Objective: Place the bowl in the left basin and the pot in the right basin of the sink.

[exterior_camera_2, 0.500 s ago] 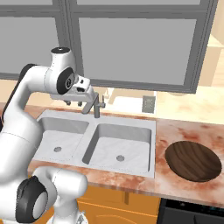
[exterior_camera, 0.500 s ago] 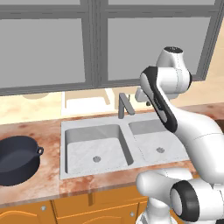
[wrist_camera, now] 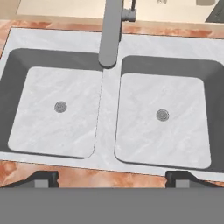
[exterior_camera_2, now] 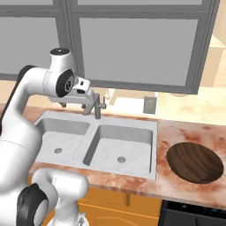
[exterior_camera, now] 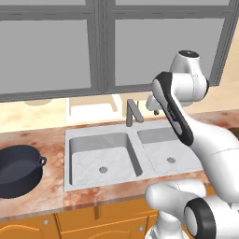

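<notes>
The pot is seen on the marbled countertop to the left of the sink, close to the counter's front-left edge and apart from the sink's rim. The bowl lies on the countertop right of the sink, near the front edge, also clear of the rim. Both basins are bare: the left basin and the right basin show only their drain holes, with the faucet reaching out over the divider.

The gripper is held high above the sink's front part, well in front of the faucet; its jaws are spread wide and nothing is held between them. In the hand view the two finger tips are seen far apart at the bottom.

The pot is judged to be rigid, fairly heavy and smooth-walled, so a slip is likely if it is pinched off-centre. Its deep wall can be taken at the rim, one finger inside and one outside, or at the small loop handle that faces the sink. The bowl is judged lighter and stiff, wood-like and not fragile, but shallow and wide; its low sloping rim offers little to pinch, so it is best taken at the edge nearest the sink with the fingers set steeply over the rim.
</notes>
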